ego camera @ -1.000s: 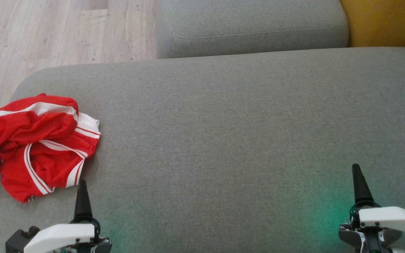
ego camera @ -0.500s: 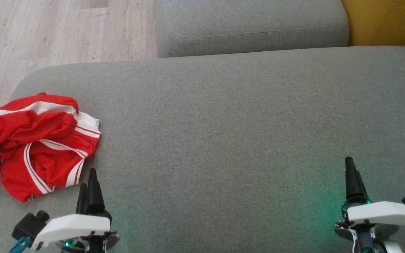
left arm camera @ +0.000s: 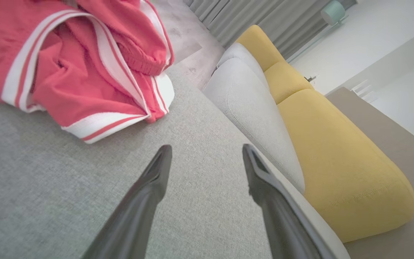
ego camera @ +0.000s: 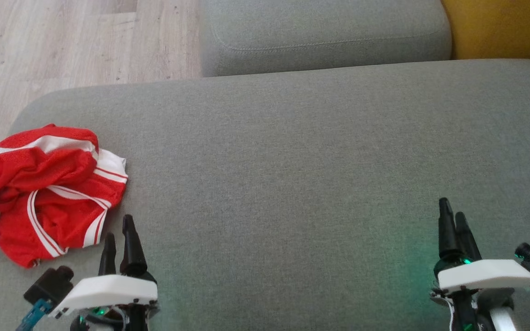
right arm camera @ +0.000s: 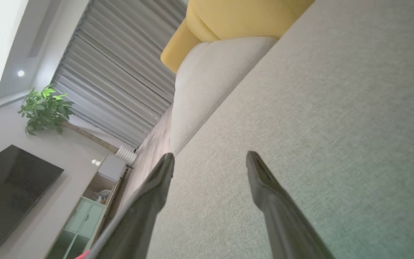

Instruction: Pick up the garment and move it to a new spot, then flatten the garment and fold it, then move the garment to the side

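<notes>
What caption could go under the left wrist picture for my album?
Open left gripper over a grey cushion, with a crumpled red-and-white garment lying just ahead.

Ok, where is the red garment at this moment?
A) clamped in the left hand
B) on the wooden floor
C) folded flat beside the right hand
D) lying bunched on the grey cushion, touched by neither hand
D: the red garment lies crumpled on the grey cushion, with bare cushion between it and the open left hand; the right hand is far across the cushion.
</notes>
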You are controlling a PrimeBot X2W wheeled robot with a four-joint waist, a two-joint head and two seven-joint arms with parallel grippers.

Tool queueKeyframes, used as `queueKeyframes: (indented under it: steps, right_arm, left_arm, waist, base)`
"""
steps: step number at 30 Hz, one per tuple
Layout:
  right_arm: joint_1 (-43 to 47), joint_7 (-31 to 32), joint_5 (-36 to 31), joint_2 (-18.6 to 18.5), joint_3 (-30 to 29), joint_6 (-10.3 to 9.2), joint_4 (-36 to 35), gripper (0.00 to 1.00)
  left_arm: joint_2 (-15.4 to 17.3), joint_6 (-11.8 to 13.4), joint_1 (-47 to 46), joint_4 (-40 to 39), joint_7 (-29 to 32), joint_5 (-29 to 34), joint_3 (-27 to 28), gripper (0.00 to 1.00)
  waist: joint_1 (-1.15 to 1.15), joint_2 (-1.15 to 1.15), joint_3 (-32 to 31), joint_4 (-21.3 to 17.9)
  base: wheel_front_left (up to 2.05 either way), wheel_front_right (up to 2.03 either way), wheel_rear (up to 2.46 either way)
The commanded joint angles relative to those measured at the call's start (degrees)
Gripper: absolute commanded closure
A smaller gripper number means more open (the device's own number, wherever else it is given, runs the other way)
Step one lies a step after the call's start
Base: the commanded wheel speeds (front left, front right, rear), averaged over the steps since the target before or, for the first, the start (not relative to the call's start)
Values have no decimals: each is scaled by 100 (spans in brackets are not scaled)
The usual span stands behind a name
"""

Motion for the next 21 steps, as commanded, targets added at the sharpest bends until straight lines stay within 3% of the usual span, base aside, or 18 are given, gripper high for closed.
queueKeyframes:
  steps: [1,21]
  right_arm:
    - [-334,-76,-209,-59,112,46,-237,0]
    - [-344,-414,-1685,-72,358,62,-395,0]
  left_arm:
    - [72,51,-282,-224,-74,200,46,0]
    - [89,288,-271,-381,-411,1667,-273,0]
  waist:
    - [0,0,-1,-7]
    - [0,0,-108,-81]
  base:
    - [0,0,0]
    - [0,0,0]
